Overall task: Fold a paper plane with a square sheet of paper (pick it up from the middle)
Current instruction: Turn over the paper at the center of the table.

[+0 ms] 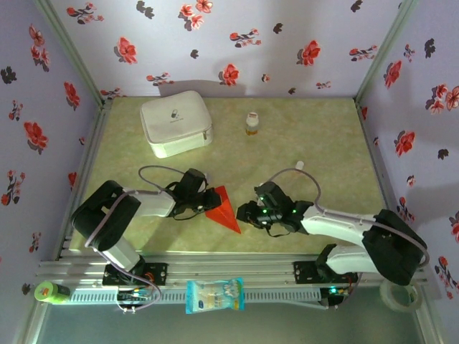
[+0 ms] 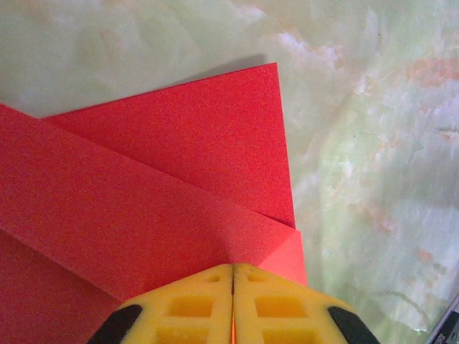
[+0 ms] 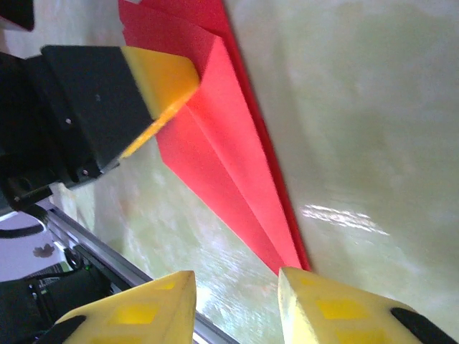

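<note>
The red square sheet of paper lies folded as a narrow pointed paper plane (image 1: pixel 224 210) on the green table, between my two grippers. Its nose points toward the near right. My left gripper (image 1: pixel 208 201) is at the plane's wide tail end. In the left wrist view its yellow fingertips (image 2: pixel 233 276) are pressed together on the layered red paper plane (image 2: pixel 165 179), with a red sliver showing between them. My right gripper (image 3: pixel 237 283) stands open at the nose of the paper plane (image 3: pixel 229 150). The tip lies just beyond the end of the right finger (image 3: pixel 323 301), and bare table shows in the gap.
A white zip case (image 1: pixel 176 123) and a small bottle (image 1: pixel 251 124) stand at the back of the table. A blue-and-white snack packet (image 1: pixel 214 295) hangs on the front rail. A green object (image 1: pixel 51 292) sits at the near left and a tape roll (image 1: pixel 398 294) at the near right.
</note>
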Controlling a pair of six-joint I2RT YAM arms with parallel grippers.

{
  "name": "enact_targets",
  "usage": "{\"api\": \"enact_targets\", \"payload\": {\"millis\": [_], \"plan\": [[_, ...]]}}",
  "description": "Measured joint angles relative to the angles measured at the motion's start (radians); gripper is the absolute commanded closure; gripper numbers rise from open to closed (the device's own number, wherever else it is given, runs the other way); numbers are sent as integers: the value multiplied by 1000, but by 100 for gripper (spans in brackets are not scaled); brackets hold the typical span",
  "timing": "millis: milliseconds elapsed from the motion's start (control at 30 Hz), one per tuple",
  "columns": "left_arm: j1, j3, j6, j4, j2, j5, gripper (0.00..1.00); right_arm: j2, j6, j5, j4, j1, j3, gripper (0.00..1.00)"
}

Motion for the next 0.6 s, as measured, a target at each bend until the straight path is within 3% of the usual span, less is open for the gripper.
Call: {"api": "enact_targets", "payload": {"millis": [600], "plan": [[16, -11, -25, -1, -11, 3, 91, 129, 116, -65, 55, 36, -29, 66]]}}
